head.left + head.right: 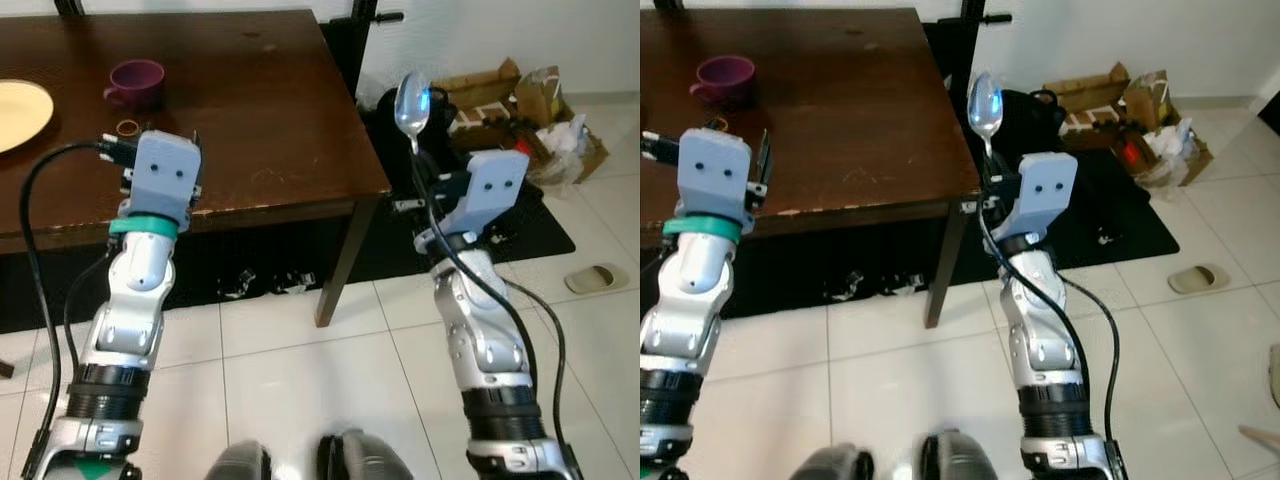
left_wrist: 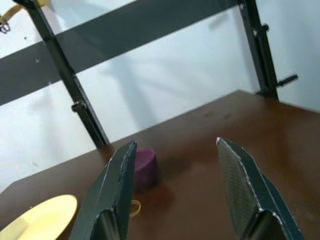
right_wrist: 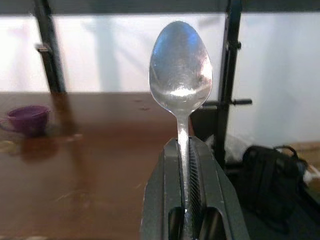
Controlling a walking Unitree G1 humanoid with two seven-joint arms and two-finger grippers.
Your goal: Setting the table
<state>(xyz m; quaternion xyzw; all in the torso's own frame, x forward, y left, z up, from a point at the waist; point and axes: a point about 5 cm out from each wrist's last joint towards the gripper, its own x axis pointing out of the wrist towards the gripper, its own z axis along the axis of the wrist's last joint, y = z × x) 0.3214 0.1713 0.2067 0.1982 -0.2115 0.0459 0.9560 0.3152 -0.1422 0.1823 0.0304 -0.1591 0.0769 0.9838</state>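
Both silver arms reach forward toward the desk (image 1: 270, 150). The left claw (image 2: 175, 190) hovers over its near edge, fingers spread apart. The right claw (image 3: 189, 200), just off the desk's right corner, pinches a spoon (image 3: 181, 75) upright.

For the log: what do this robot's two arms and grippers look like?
Both arms are jointed silver metal with black ribbed collars lower down. Each wrist carries a pale blue-grey box with two small dark dots. A black cable loops along each arm. The left arm has a green band below its box. Gripper fingers are long, flat and black.
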